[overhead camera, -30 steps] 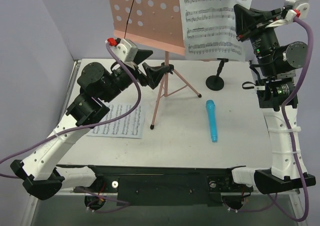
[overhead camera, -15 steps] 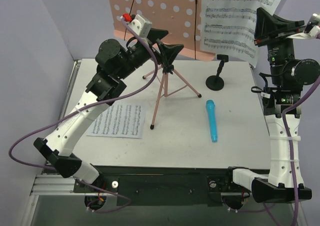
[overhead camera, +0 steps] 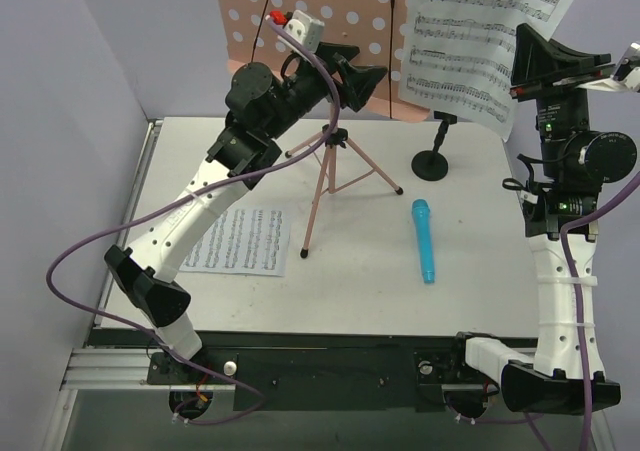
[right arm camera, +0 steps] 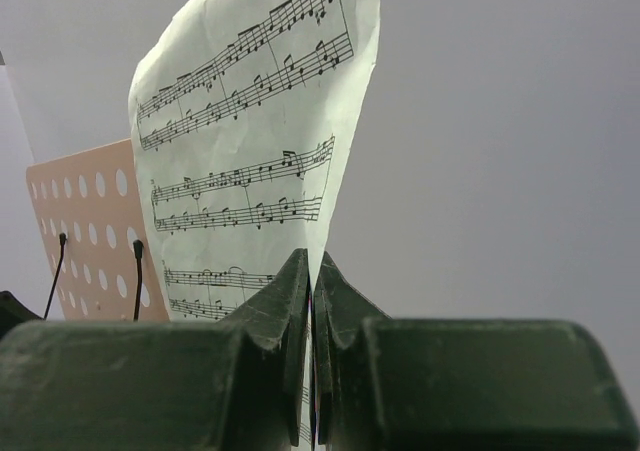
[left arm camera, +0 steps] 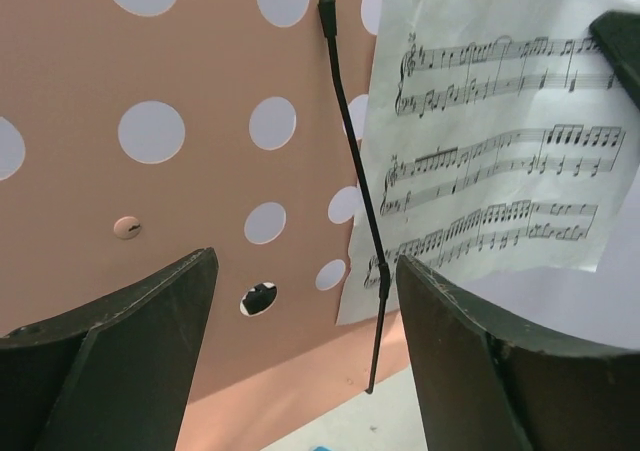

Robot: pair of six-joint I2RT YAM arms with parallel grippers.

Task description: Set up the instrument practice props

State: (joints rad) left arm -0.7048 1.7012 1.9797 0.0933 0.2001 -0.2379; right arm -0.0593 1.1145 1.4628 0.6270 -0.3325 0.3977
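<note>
The pink perforated music stand (overhead camera: 320, 16) rises on thin tripod legs (overhead camera: 330, 171) toward the back of the bench (overhead camera: 480, 301). A thin black retainer wire (left arm camera: 352, 171) runs down the front of its panel.

The left claw (overhead camera: 366, 79) hangs in front of the stand's panel, above the tripod. Its jaws are spread wide and nothing lies between them. In the left wrist view the two dark fingers (left arm camera: 130, 351) frame the holed pink surface and the wire.

To the right of the stand, the right claw (overhead camera: 520, 63) is pressed together on the right edge of a raised sheet-music page (overhead camera: 465, 36), pinching it upright in the air. Seen past the left claw, the page's left edge overlaps the stand's right edge; whether they touch I cannot tell.

A second sheet-music page (overhead camera: 237, 241) lies flat on the bench, left of the stand's legs and nearer the arm bases. The blue microphone (overhead camera: 424, 241) lies on its side right of the legs. The black round-based mic stand (overhead camera: 432, 159) is upright right of the legs, apart from the microphone
</note>
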